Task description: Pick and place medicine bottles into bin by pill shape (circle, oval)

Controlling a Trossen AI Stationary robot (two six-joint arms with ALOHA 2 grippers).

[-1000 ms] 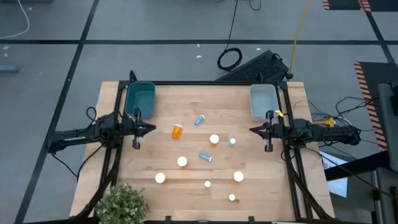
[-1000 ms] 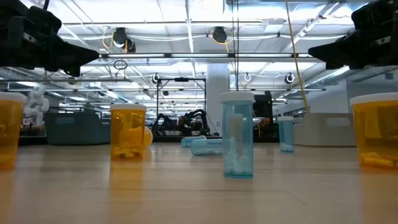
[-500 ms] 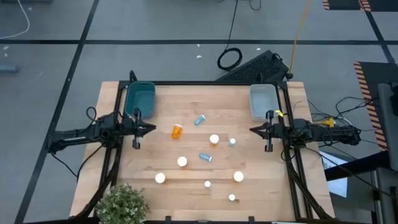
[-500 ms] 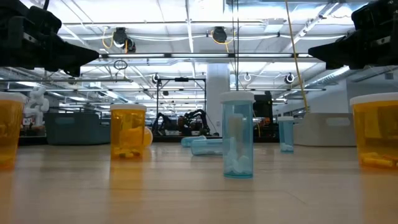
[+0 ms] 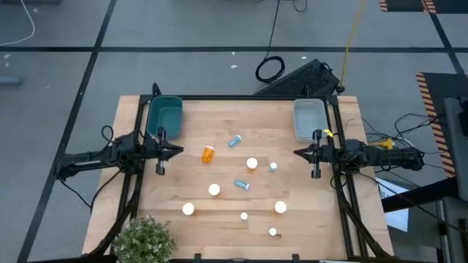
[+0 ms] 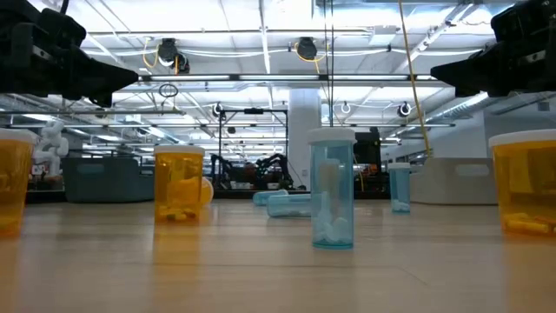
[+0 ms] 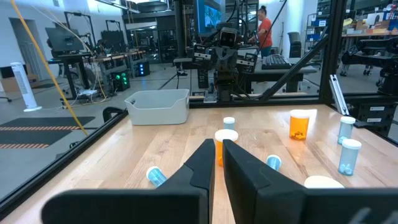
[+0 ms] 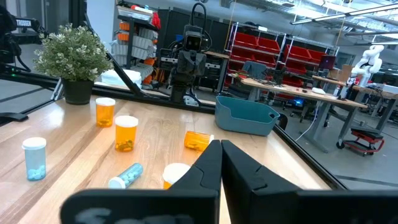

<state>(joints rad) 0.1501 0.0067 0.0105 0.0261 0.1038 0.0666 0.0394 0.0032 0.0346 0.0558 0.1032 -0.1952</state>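
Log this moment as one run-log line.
left gripper: shut, empty, by teal bin | right gripper: shut, empty, by grey bin | medicine bottles: all on table, bins hold none

White-capped medicine bottles — scattered, three toppled

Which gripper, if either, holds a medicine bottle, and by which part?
Neither: the left gripper and right gripper are shut on nothing, hovering beside their bins.

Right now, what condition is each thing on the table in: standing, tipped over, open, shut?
Left gripper: shut, empty, above the table's left edge.
Right gripper: shut, empty, above the right edge.
Orange bottle: lying on its side.
Two blue bottles: lying down.
Other bottles: upright, capped.
Teal bin: no bottles inside.
Grey bin: no bottles inside.
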